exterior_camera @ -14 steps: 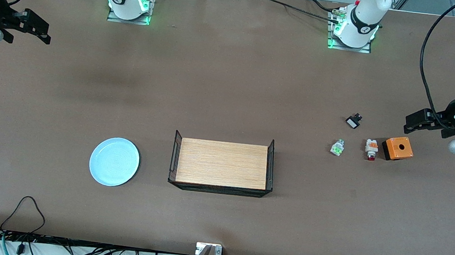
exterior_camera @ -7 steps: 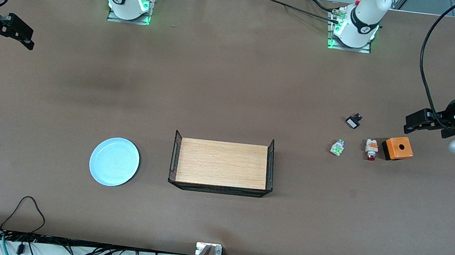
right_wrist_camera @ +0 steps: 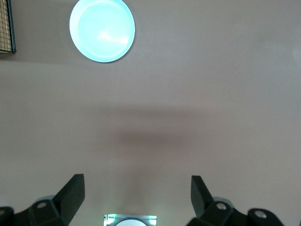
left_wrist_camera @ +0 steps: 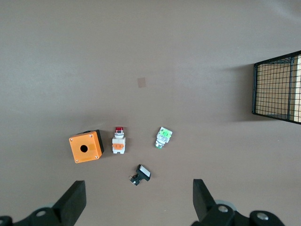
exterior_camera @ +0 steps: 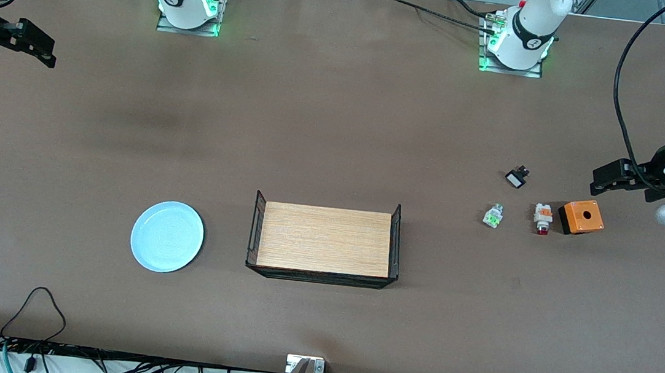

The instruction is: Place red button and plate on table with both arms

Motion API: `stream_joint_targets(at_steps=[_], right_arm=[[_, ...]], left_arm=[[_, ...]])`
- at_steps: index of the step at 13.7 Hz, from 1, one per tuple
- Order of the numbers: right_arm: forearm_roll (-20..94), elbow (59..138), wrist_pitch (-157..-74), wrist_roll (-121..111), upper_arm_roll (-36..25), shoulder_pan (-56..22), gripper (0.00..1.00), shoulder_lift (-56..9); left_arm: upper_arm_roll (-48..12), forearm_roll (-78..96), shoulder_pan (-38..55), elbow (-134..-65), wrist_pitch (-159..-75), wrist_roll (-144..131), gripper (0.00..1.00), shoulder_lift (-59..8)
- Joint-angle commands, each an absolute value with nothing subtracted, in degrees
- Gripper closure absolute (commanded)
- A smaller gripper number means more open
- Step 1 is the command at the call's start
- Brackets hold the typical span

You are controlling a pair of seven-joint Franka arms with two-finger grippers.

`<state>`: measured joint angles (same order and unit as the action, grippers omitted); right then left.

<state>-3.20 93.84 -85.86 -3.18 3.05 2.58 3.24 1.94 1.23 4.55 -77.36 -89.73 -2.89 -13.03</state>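
Note:
The red button (exterior_camera: pixel 543 219) (left_wrist_camera: pixel 118 140), with a white body, an orange block and a red cap, lies on the brown table (exterior_camera: pixel 339 119) toward the left arm's end. My left gripper (exterior_camera: pixel 596 181) (left_wrist_camera: pixel 137 197) hangs open over the table beside the small parts, holding nothing. The light blue plate (exterior_camera: pixel 167 236) (right_wrist_camera: pixel 102 30) lies flat on the table toward the right arm's end. My right gripper (exterior_camera: pixel 49 51) (right_wrist_camera: pixel 136 188) is open and empty over bare table at that end, well away from the plate.
A wooden tray with black wire ends (exterior_camera: pixel 325 239) (left_wrist_camera: pixel 277 87) stands mid-table. An orange box with a hole (exterior_camera: pixel 581 217) sits just beside the button. A green-and-clear part (exterior_camera: pixel 493 216) and a small black part (exterior_camera: pixel 516 177) lie close by. Cables (exterior_camera: pixel 36 303) trail along the nearest edge.
My right gripper pulled back toward the right arm's end of the table, then came a little way inward again. The left arm and all objects stayed still.

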Motion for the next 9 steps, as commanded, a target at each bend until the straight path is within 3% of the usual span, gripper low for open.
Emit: stream_joint_targets(at_steps=[1,9], right_arm=[[-2.81,92.72,-84.2,-3.25,3.6,2.99,0.0,2.81],[-2.81,91.94,-84.81,-2.81,3.78,2.37,0.0,2.72]], left_arm=[[1.85,2.29,4.22,-77.08,-89.47,-2.11,0.0,-12.48],[1.85,2.29,4.22,-77.08,-89.56,-2.11,0.0,-12.57]])
